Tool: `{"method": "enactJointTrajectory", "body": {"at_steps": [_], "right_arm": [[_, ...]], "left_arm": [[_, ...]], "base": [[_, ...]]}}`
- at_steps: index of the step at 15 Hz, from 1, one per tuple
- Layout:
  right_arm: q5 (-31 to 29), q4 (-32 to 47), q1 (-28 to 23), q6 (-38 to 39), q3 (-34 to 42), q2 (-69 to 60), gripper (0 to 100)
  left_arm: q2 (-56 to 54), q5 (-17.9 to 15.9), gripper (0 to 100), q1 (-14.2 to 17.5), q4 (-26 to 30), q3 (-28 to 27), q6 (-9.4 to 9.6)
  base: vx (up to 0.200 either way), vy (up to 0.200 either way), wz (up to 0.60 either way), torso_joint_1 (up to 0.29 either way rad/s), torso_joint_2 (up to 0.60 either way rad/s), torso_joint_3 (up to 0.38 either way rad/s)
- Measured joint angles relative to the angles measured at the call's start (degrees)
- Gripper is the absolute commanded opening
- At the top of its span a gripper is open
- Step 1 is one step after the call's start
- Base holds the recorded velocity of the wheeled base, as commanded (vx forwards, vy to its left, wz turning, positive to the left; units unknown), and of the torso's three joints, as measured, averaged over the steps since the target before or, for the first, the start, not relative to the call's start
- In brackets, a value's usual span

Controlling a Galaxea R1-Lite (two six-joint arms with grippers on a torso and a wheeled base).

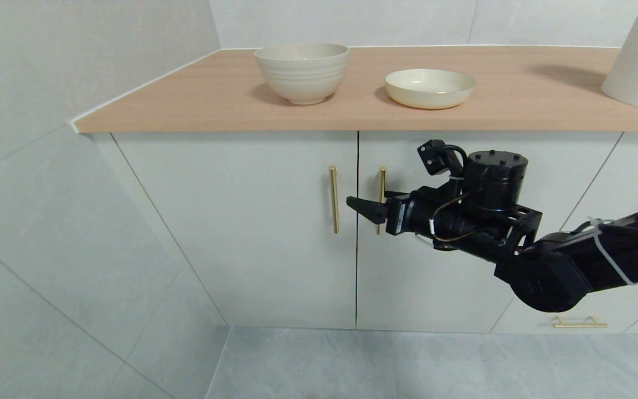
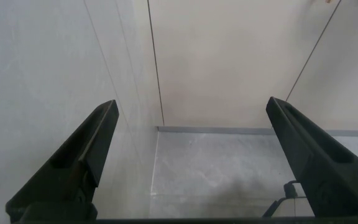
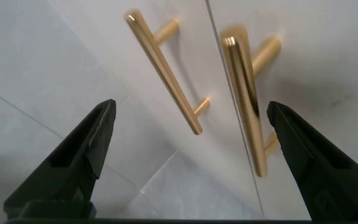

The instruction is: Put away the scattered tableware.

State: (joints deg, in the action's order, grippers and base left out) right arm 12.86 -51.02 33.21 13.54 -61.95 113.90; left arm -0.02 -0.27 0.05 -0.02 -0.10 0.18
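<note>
Upright on the countertop (image 1: 186, 105), not yet put away: a deep bowl (image 1: 302, 72) toward the back left corner, and a shallow bowl (image 1: 430, 87) near it but not touching, a little closer to the front edge. Below that front edge, closed: two cabinet doors, with an upright brass bar either side of the seam, the left door handle (image 1: 334, 199) and the right door handle (image 1: 381, 199). Level with those bars and pointing at the seam: the right gripper (image 1: 368, 203), jaws spread wide, gripping nothing, one fingertip in the gap between the handles. Low down, facing the front of the cabinets: the left gripper (image 2: 191, 109), jaws likewise wide apart and empty.

Likely step: opening a door to make room for the bowls. To do it well:
- Pick one handle only, probably the right door handle.
- Centre the jaws around its bar between the two posts.
- Clamp firmly before pulling.
- Follow the door's swing arc rather than hauling straight back.
- Keep clear of the neighbouring handle.
- Swing wide enough for the deep bowl.
</note>
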Motion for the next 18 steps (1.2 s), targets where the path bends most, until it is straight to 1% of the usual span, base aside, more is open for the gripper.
{"method": "enactJointTrajectory", "body": {"at_steps": [3, 5, 12, 16, 18], "right_arm": [[0.1, -1.0, 0.0, 3.1, -0.5, 1.5, 100], [0.2, -3.6, 0.0, 4.5, -0.5, 2.1, 100], [0.3, -4.2, 2.1, 7.7, 0.1, 2.9, 100], [0.7, -4.2, 2.9, 8.0, 2.1, 1.8, 100], [0.9, -4.1, 3.3, 8.1, 5.3, -0.1, 100]], "left_arm": [[0.0, 0.0, 100, 0.0, 0.0, 0.0, 0.00], [0.0, 0.0, 100, 0.0, 0.0, 0.0, 0.00], [0.0, 0.0, 100, 0.0, 0.0, 0.0, 0.00], [0.0, 0.0, 100, 0.0, 0.0, 0.0, -0.02], [0.0, 0.0, 100, 0.0, 0.0, 0.0, 0.00]], "base": [[0.000, 0.000, 0.00, 0.000, 0.00, 0.000], [0.000, 0.000, 0.00, 0.000, 0.00, 0.000], [0.000, 0.000, 0.00, 0.000, 0.00, 0.000], [0.000, 0.000, 0.00, 0.000, 0.00, 0.000], [0.000, 0.000, 0.00, 0.000, 0.00, 0.000]]}}
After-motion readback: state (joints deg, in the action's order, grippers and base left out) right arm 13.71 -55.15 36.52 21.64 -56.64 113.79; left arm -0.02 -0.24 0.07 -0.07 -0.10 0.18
